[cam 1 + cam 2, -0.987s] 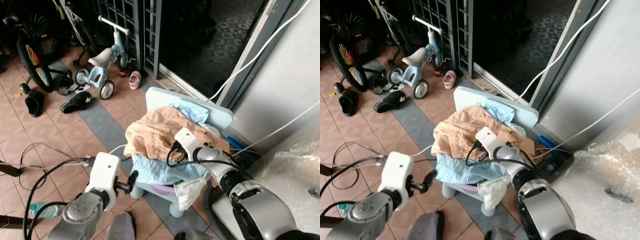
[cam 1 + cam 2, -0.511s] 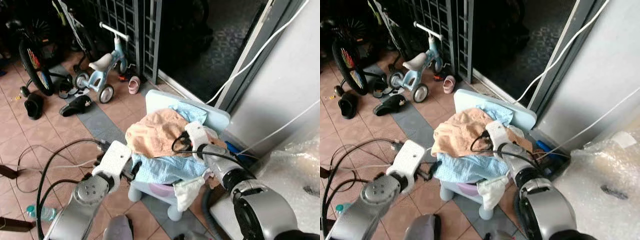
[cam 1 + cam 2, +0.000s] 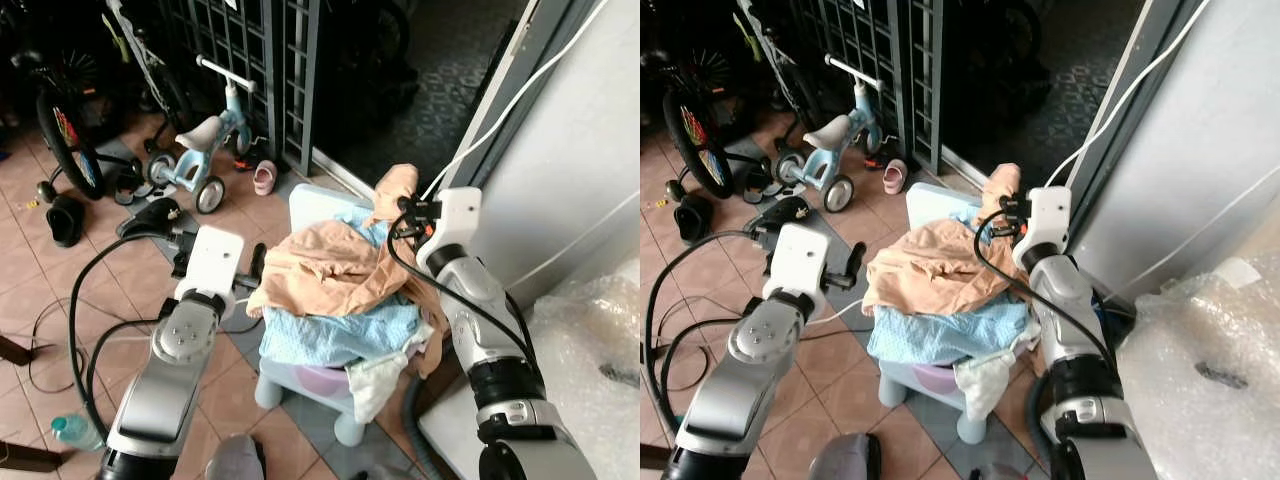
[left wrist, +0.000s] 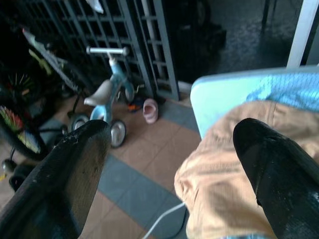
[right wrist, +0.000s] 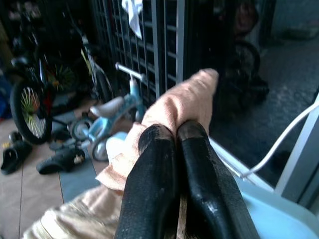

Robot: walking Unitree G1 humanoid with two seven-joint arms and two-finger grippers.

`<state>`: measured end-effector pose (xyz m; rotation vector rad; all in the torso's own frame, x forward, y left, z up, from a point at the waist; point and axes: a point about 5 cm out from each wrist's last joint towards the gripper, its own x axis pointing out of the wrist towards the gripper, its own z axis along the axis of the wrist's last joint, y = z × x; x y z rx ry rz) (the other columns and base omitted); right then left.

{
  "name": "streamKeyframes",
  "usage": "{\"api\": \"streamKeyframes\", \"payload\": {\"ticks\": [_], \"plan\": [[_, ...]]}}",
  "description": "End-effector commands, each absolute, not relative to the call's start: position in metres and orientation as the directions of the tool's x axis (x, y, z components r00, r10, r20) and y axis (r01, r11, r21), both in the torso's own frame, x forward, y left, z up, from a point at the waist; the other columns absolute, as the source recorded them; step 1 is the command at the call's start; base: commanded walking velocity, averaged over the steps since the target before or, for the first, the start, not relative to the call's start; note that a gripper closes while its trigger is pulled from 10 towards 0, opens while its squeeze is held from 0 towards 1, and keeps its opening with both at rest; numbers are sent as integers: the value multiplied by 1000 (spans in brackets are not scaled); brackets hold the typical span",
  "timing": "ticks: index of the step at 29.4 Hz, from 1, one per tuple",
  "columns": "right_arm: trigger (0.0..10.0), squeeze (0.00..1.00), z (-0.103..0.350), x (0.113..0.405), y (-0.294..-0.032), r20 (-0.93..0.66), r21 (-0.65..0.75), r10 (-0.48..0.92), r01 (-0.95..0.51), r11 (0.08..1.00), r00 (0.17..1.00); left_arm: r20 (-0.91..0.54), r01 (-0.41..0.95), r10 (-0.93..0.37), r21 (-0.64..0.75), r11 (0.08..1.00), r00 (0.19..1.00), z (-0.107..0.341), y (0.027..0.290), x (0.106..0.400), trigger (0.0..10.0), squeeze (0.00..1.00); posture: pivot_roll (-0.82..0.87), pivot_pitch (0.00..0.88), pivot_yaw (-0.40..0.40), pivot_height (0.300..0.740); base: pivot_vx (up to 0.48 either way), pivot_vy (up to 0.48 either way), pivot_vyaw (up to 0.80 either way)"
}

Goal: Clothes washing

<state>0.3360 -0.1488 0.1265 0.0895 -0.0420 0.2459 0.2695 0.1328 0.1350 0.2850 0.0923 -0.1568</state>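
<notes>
My right gripper (image 5: 172,134) is clenched on a fold of the peach garment (image 3: 330,270), raised above the pile on the small chair (image 3: 320,205). My left gripper (image 4: 169,164) hangs released beside it. Judgement: early stage; blue cloth (image 3: 340,335) remains, nothing loaded.

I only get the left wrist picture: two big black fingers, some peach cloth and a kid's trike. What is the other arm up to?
Observer: The right gripper has pinched the peach-orange cloth garment and holds one end of it up above the pale blue plastic chair.
Operator: Is there only that one cloth?
Observer: No, a light blue patterned cloth lies under it on the seat.
Operator: And my arm?
Observer: The left gripper is open beside the pile, touching nothing.
</notes>
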Motion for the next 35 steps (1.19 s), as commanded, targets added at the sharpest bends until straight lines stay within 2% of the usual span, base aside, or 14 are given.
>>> {"api": "streamKeyframes", "payload": {"ticks": [1,8,10,13,15,16,18,19,20,21,26,32,33,35], "plan": [[0,0,144,333,-140,124,83,265,-276,958,956,-74,176,-161,292,940,984,142,130,276,10000,0,20,0,-31,740,0,0,0],[0,0,126,305,-113,44,78,485,-487,870,874,-51,124,-113,308,943,992,141,134,284,10000,0,22,0,-28,740,0,0,0],[0,0,105,286,-118,-92,-59,550,-556,829,830,-91,112,-89,289,951,992,131,137,280,10000,0,14,0,-21,740,0,0,0],[0,0,85,253,-153,-236,-73,596,-625,777,768,-131,100,-62,308,946,989,122,140,269,10000,0,-12,0,-5,740,0,0,0],[0,0,82,247,-174,-280,-74,545,-584,809,791,-158,95,-47,313,945,986,116,147,266,10000,0,-35,0,-1,740,0,0,0],[0,0,81,243,-197,-327,-89,482,-534,841,813,-221,101,-31,310,945,975,98,160,258,10000,0,-55,0,12,740,0,0,0],[0,0,79,241,-211,-369,-68,435,-490,869,822,-282,104,-18,294,950,959,82,169,250,10000,0,-58,0,23,740,0,0,0],[0,1000,77,242,-213,-391,-70,417,-478,875,821,-302,111,-22,279,954,953,79,170,247,10000,0,-58,0,29,740,0,0,0],[196,1000,74,242,-214,-414,-87,395,-468,880,820,-316,124,-32,276,953,948,77,171,245,10000,0,-60,0,29,740,0,0,0],[10000,1000,71,243,-212,-440,-96,380,-463,881,814,-320,148,-53,281,948,946,77,171,244,10000,0,-60,0,26,740,0,0,0],[10000,1000,65,243,-192,-470,-58,404,-484,873,785,-332,223,-107,333,916,937,70,171,235,10000,0,-34,0,11,740,0,0,0],[10000,1000,76,257,-148,-404,-12,556,-612,791,727,-329,215,-100,334,918,939,69,172,225,10000,0,3,0,-15,740,0,0,0],[10000,1000,79,256,-130,-421,31,677,-737,676,603,-310,242,-134,344,907,941,75,169,224,10000,0,11,0,-15,740,0,0,0],[10000,1000,76,254,-127,-458,36,690,-764,644,561,-308,247,-140,343,906,941,76,169,223,10000,0,9,0,-13,740,0,0,0]]}}
